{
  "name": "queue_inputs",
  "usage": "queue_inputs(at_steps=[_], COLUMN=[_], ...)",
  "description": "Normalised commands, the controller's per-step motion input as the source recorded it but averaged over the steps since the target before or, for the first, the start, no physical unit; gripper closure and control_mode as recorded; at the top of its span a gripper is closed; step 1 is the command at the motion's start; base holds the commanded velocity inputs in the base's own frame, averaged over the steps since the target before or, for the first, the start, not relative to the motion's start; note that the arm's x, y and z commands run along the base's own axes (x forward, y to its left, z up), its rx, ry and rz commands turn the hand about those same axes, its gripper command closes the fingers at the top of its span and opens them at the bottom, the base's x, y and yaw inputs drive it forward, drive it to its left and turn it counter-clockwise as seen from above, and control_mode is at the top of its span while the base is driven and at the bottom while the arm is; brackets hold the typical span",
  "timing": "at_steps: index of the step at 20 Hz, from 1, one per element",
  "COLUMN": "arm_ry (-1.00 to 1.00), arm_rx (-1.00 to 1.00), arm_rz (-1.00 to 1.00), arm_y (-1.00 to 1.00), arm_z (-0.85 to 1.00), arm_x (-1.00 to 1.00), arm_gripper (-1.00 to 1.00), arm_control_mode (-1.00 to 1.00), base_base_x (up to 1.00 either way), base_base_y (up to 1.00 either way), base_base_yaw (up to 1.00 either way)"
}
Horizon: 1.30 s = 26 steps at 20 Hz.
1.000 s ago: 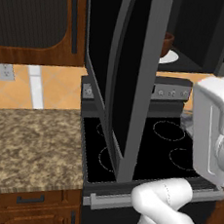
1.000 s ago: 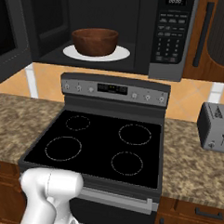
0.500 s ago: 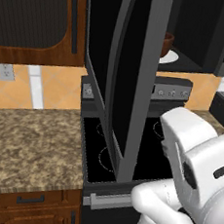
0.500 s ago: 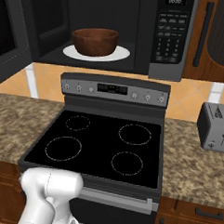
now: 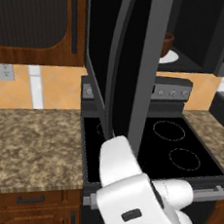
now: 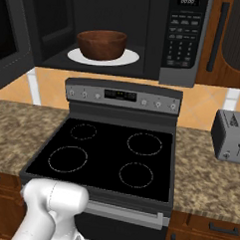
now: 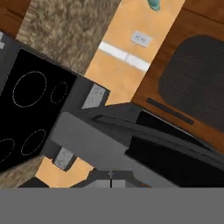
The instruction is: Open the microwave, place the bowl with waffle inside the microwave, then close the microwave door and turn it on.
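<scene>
Bowl (image 6: 102, 44) inside microwave (image 6: 116, 32) on turntable; hand (image 7: 110, 174) pinched together, empty, near open microwave door (image 5: 133, 67).

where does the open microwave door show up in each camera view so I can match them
Left base view: the microwave door stands edge-on, upper centre.
Right base view: its edge is at far upper left.
Hand view: the door runs across the lower middle.
Shared landmark: the stove.
</scene>
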Motion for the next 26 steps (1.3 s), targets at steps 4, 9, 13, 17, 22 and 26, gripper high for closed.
queue_inputs(at_steps=[4, 9, 13, 17, 22, 26], arm_ry=[0.00, 0.01, 0.02, -0.10, -0.27, -0.33], arm_rx=[-0.21, -0.20, -0.14, -0.13, -0.09, -0.08], arm_rz=[-0.22, -0.22, -0.15, -0.18, -0.14, -0.12], arm_y=[0.87, 0.57, -0.14, -0.61, -0.99, -1.00], arm_z=[-0.53, -0.44, -0.05, 0.03, 0.27, 0.37], arm_x=[0.67, 0.97, 0.66, 0.13, -0.36, -0.24], arm_gripper=[1.00, 1.00, 1.00, 1.00, 1.00, 1.00], arm_control_mode=[-1.00, -1.00, -1.00, -1.00, -1.00, -1.00], base_base_x=[0.00, 0.00, 0.00, 0.00, 0.00, 0.00], base_base_y=[0.00, 0.00, 0.00, 0.00, 0.00, 0.00], base_base_yaw=[0.00, 0.00, 0.00, 0.00, 0.00, 0.00])
